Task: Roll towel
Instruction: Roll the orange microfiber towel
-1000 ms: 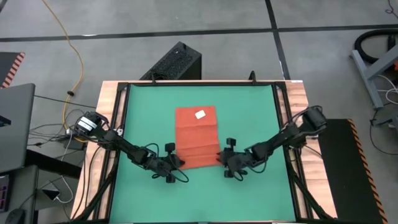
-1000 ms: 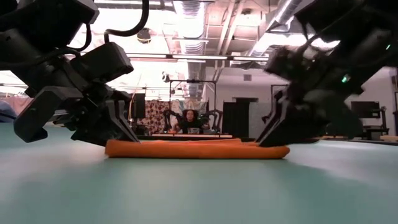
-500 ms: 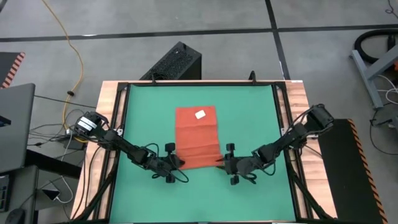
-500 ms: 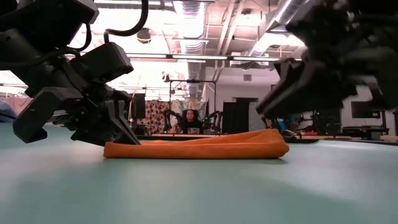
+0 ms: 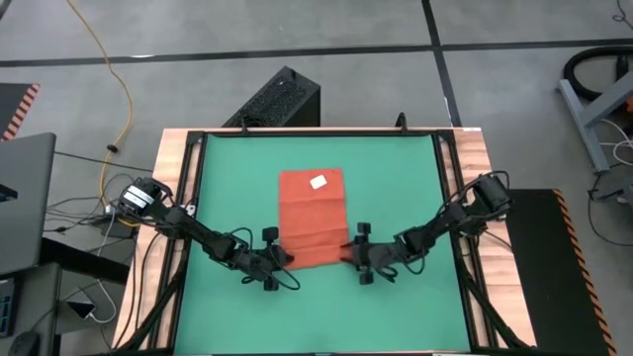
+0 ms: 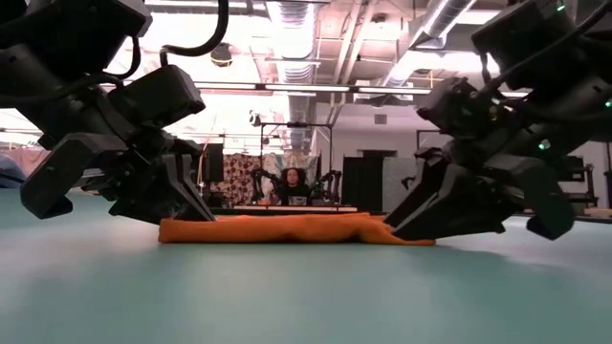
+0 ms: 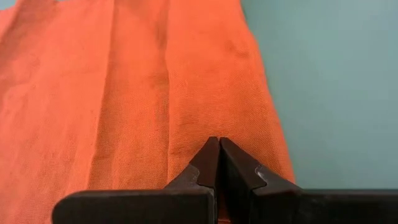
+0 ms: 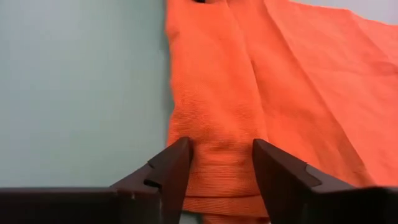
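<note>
The orange-red towel lies flat on the green mat, its white tag near the far edge. A narrow folded strip runs along its near edge. My left gripper is shut at the near-left corner and also shows in the low view. My right gripper is open at the near-right corner. Its two fingers stand on either side of the strip's end, low over the mat. My left gripper's shut fingertips are on the towel's near strip by the near-left corner. They come at a slant from the near-left side. The tips hide the pinch itself. The cloth lies flat on the mat. My right gripper: I cannot tell whether its open fingers touch the cloth.
A black frame borders the mat. A black box stands beyond the far edge and a laptop is off to the left. Bare mat lies on both sides of the towel. A person sits far behind the table.
My right gripper went up and toward the near-right edge, and the towel's right end rose into a thick hump. The gripper has come back down to the near-right corner, and that end lies flat again. The towel's left end stayed put.
</note>
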